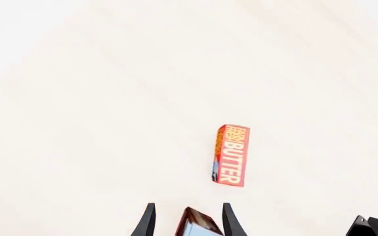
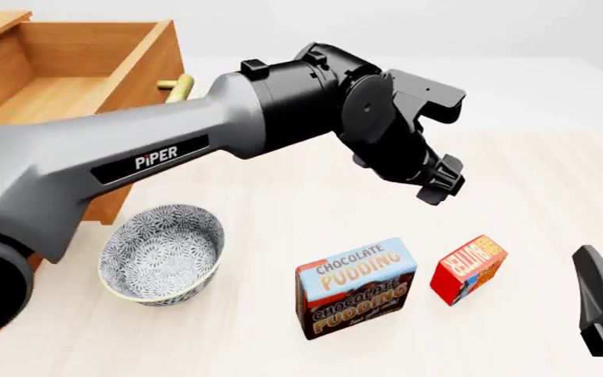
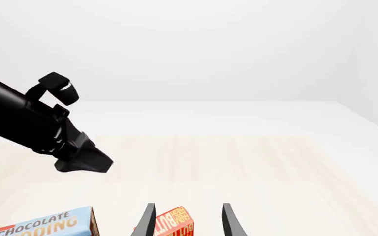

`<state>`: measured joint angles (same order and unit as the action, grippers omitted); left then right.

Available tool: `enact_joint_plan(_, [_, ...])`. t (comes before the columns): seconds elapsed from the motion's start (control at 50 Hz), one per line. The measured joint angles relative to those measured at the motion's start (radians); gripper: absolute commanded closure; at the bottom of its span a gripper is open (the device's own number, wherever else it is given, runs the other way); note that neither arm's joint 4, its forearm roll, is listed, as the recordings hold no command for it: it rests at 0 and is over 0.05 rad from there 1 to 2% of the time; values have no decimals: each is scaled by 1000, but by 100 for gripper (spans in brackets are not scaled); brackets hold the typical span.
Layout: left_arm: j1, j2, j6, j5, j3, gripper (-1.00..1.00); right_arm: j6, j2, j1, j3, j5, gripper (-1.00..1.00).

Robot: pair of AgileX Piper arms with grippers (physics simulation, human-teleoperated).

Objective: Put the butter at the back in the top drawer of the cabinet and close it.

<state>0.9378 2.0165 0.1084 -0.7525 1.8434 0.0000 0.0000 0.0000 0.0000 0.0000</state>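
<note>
The butter [image 2: 468,268] stood on the pale wooden bench [image 2: 553,204] toward the near right, just to the right of the chocolate pudding box [image 2: 356,287] and apart from it. A second look from the left wrist camera showed the butter [image 1: 231,155] lying alone on the bench below that arm, its red face and white lettering up.

The cabinet [image 2: 123,196] sat at the far left, with the top drawer [image 2: 66,75] pulled out and open, its inside bare wood. A brass handle [image 2: 176,86] showed just beside the drawer's front edge. A patterned bowl [image 2: 162,253] rested on the bench near the cabinet, left of the pudding box.

The left arm reached across the middle of the scene, well above the bench, with the left gripper [image 1: 188,220] over the boxes; its fingers stood parted and held nothing, the corner of the pudding box showing between them from above.

The right gripper [image 3: 188,220] hung low at the near right, pointing toward the butter. Its fingers were spread apart with the butter [image 3: 170,223] seen between them, but not gripped.
</note>
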Motion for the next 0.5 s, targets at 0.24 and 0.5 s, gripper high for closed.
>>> enact_joint_plan(0.24, [24, 55, 13, -12, 47, -100, 0, 0, 0, 0, 0, -100])
enact_joint_plan(0.5, [49, 117, 30, -24, 91, -100, 0, 0, 0, 0, 0, -100])
